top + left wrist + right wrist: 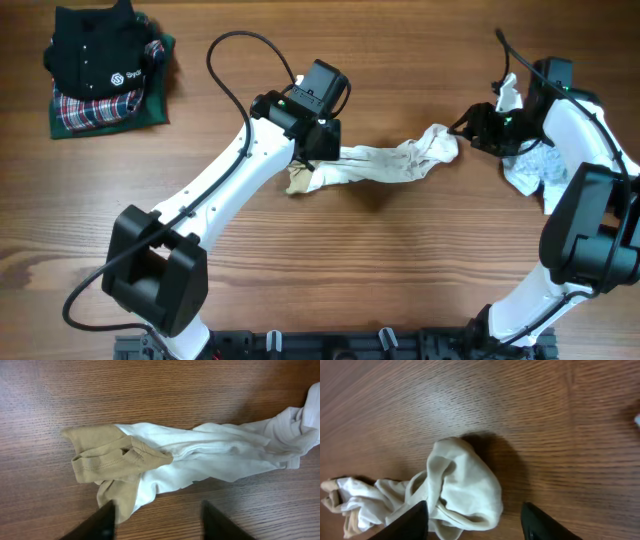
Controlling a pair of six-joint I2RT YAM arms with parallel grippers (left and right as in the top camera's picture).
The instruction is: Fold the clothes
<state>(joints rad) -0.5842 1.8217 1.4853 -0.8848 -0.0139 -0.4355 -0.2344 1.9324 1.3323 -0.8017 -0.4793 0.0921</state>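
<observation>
The garment (385, 163) is laid twisted on the worktop (400, 280), well right of the folded stack (105, 75). The left end effector (157, 517) is spread wide at its stack-side end, the right end effector (472, 520) wide at the far end. Grasping is judged pending; both must be closed.

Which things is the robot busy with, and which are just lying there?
Busy with: white-and-tan garment, left gripper, right gripper, both open.

Just lying there: folded pile, far from both grippers; crumpled patterned cloth, probably waiting its turn.
</observation>
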